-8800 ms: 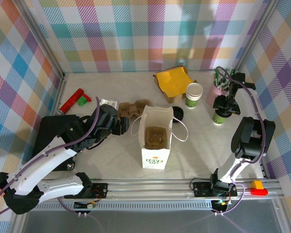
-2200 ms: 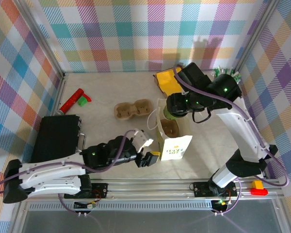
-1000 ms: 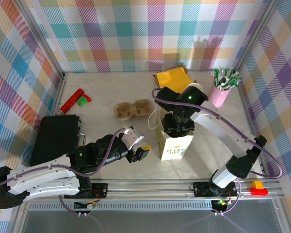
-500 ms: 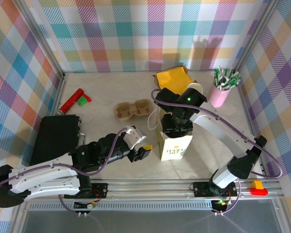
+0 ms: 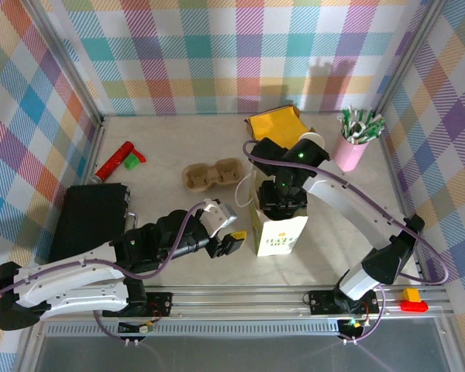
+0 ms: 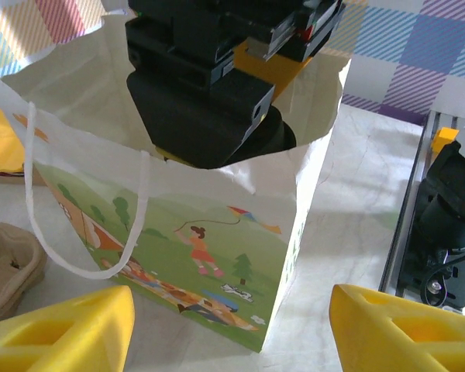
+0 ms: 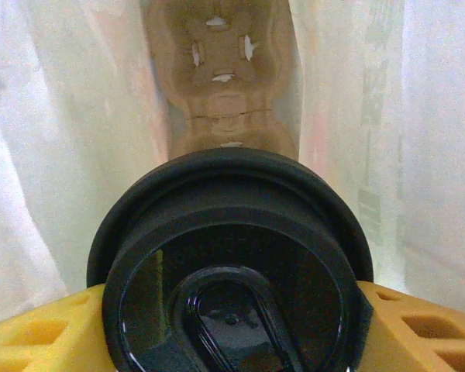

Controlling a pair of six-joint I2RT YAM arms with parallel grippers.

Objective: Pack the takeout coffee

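The lid (image 7: pixel 231 287) is black plastic, smooth and glossy (it catches the light) — the bag (image 6: pixel 217 225) around it is thin matt paper, creased, with a printed face. Deep inside, the tray (image 7: pixel 221 70) looks like rough brown pulp. Yellow fingers (image 6: pixel 62 329) — matt plastic.

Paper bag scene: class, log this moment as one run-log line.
right gripper: shut on takeout coffee inside paper bag, over cup carrier | left gripper: open, empty, facing bag | coffee: lidded, not yet released

green lettering on the paper bag (image 5: pixel 282 240) front, too small to read
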